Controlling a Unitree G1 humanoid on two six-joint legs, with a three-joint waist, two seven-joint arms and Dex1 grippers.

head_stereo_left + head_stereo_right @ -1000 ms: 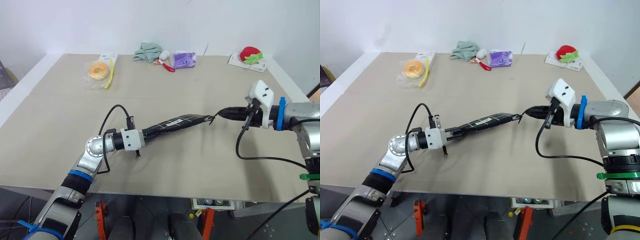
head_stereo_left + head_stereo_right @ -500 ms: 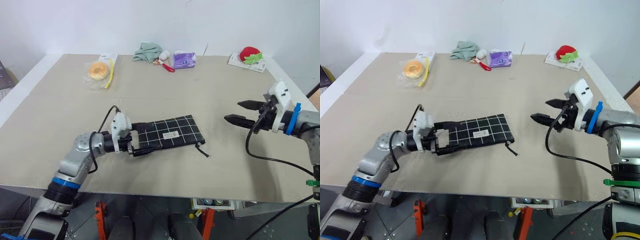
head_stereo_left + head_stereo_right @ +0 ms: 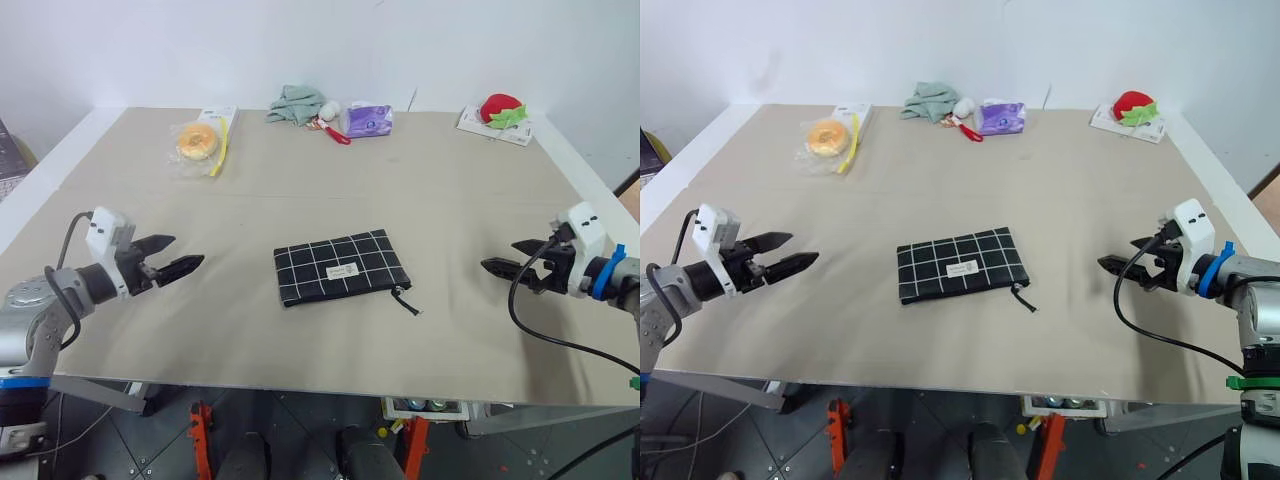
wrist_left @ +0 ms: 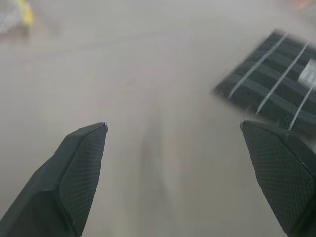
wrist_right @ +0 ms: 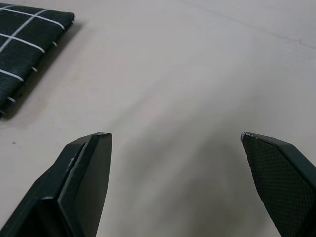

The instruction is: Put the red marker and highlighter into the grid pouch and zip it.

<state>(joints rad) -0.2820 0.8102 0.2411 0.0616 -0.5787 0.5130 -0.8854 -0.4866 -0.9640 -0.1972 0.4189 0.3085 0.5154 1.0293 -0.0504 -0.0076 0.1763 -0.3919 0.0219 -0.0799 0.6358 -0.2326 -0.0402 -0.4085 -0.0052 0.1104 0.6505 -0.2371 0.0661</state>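
The grid pouch (image 3: 340, 266), black with white lines and a small white label, lies flat at the middle of the table. Its black pull cord (image 3: 408, 302) trails off its near right corner. The red marker and the highlighter are out of view. My left gripper (image 3: 187, 251) hovers open well to the left of the pouch, pointing toward it, with nothing between its fingers. My right gripper (image 3: 500, 254) hovers open well to the right, also empty. The left wrist view shows the pouch (image 4: 276, 89) beyond the spread fingers; a corner of the pouch (image 5: 24, 29) shows in the right wrist view.
Along the table's far edge lie a bagged doughnut (image 3: 197, 142), a green cloth (image 3: 296, 103), a small red-and-white object (image 3: 330, 127), a purple packet (image 3: 368, 120) and a strawberry toy (image 3: 500, 108). Bare tabletop surrounds the pouch on all sides.
A second ago both grippers held the pouch up between them, the right one at the pull cord. Both have opened and swung outward, and the pouch now lies flat.
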